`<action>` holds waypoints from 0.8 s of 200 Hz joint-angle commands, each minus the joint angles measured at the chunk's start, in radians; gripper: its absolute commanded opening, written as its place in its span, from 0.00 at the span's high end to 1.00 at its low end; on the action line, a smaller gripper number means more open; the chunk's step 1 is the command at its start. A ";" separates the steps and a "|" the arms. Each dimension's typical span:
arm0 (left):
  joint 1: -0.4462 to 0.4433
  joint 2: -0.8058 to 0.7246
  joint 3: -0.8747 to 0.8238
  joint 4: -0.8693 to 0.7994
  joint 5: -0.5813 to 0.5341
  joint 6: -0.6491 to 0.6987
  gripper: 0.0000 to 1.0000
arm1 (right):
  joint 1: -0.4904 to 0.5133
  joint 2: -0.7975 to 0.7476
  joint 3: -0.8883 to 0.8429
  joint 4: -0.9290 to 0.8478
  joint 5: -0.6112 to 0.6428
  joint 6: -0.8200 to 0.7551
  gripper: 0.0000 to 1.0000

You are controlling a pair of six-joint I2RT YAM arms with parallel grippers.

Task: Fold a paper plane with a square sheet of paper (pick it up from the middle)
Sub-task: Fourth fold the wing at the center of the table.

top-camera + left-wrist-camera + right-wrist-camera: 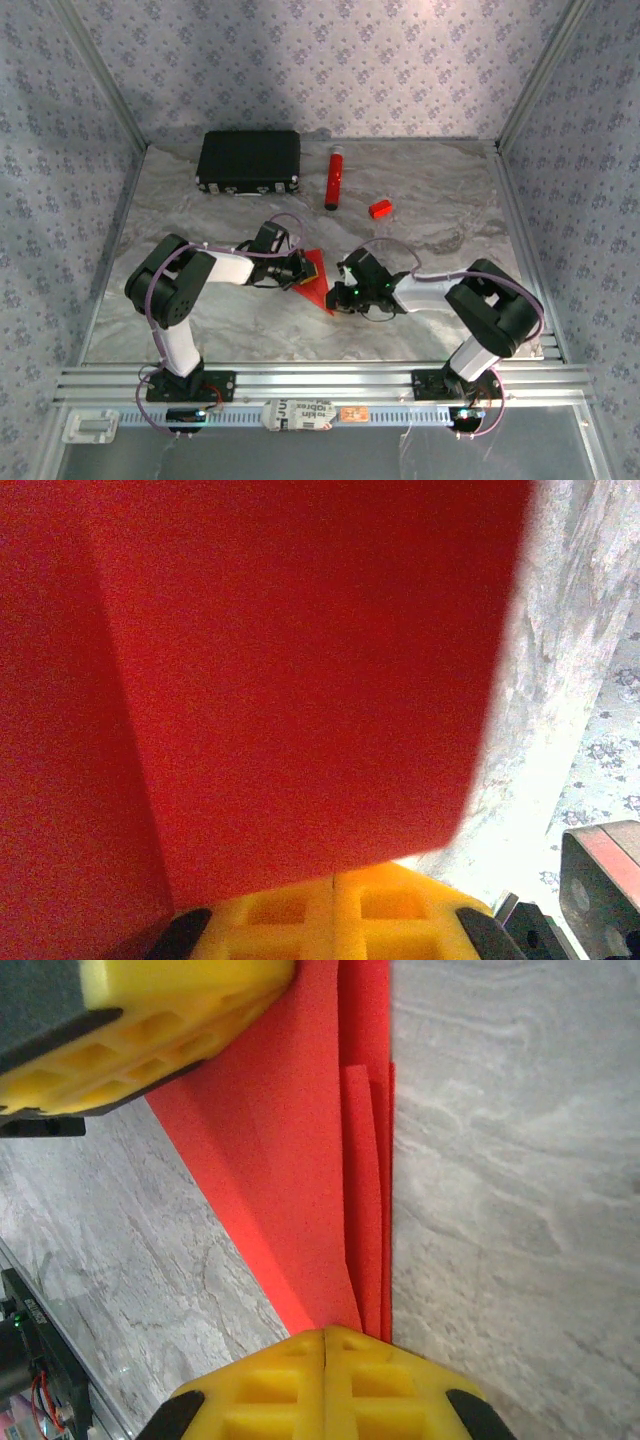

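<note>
Both ends of the red paper plane [316, 280] are being pinched at mid-table [420, 200]: the left gripper [334, 900] is clamping its broad end, the right gripper [325, 1360] its layered tip. A wing fold seems to be underway; the next move is probably calling for aligned layers.

The paper plane [321, 288] sits between left gripper [306, 268] and right gripper [342, 293], case [249, 160] behind.

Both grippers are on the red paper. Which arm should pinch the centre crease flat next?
Right, probably. The right gripper is shut on the layered crease edge of the paper plane; the left gripper clamps a flat panel.
</note>
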 commanded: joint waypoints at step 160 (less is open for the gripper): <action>0.011 0.030 -0.022 -0.044 -0.032 0.012 1.00 | -0.003 -0.102 0.064 -0.119 -0.052 -0.023 0.95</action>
